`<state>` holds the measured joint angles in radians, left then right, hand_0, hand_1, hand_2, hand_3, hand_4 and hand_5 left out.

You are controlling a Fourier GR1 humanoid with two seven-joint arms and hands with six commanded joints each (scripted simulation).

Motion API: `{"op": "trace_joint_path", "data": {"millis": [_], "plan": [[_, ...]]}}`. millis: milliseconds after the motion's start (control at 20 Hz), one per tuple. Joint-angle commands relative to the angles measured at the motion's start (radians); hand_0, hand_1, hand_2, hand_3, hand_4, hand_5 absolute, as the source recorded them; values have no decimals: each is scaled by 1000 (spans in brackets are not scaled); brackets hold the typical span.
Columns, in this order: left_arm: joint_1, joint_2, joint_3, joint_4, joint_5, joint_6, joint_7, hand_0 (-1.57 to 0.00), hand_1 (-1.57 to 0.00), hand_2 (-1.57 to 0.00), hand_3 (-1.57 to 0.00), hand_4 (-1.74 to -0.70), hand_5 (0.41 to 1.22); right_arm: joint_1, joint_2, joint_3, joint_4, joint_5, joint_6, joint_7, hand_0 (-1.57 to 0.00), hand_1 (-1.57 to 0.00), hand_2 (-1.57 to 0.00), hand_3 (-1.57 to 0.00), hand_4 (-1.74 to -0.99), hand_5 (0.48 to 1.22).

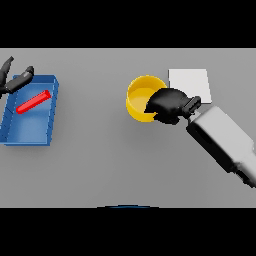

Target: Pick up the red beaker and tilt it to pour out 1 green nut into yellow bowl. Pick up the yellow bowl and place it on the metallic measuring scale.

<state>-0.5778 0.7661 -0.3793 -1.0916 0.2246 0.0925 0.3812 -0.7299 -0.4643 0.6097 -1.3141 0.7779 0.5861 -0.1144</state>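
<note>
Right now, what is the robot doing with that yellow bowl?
The right robot hand is curled over the rim of the bowl, which sits on the table beside the scale, not on it yet. The red beaker lies in the blue tray, with the left robot hand at the tray's far corner.

No text, label, brand, number or sign can be read anywhere. The yellow bowl (141, 95), the red beaker (33, 101), the blue tray (30, 131) and the white scale plate (189, 82) all have plain surfaces without any writing or marking.
</note>
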Motion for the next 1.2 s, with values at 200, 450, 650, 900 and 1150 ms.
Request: {"op": "trace_joint_path", "data": {"millis": [200, 450, 650, 900, 1150], "plan": [[10, 1, 13, 1, 18, -2, 5, 1, 1, 1, 1, -826, 723, -48, -31, -68, 55, -4, -41, 23, -1550, -1570, -1504, -1174, -1741, 1220], [31, 10, 7, -55, 21, 18, 33, 1, 1, 1, 1, -844, 739, -87, -64, -113, 192, 22, -141, 1, -1564, -1571, -1542, -1153, -1741, 1221], [39, 25, 12, -76, 26, 29, 65, 1, 1, 1, 1, -852, 760, -116, -72, -141, 318, 35, -215, -23, -1568, -1571, -1553, -1154, -1741, 1221], [50, 26, 4, -113, 29, 41, 105, 1, 1, 1, 1, -865, 779, -128, -56, -167, 490, 40, -286, -47, -1570, -1571, -1500, -1181, -1741, 1221], [33, 12, -8, -82, 13, 40, 115, 1, 1, 1, 1, -858, 804, -159, -33, -182, 621, 46, -329, -87, -1571, -1571, -1398, -1342, -1741, 1221]]}}
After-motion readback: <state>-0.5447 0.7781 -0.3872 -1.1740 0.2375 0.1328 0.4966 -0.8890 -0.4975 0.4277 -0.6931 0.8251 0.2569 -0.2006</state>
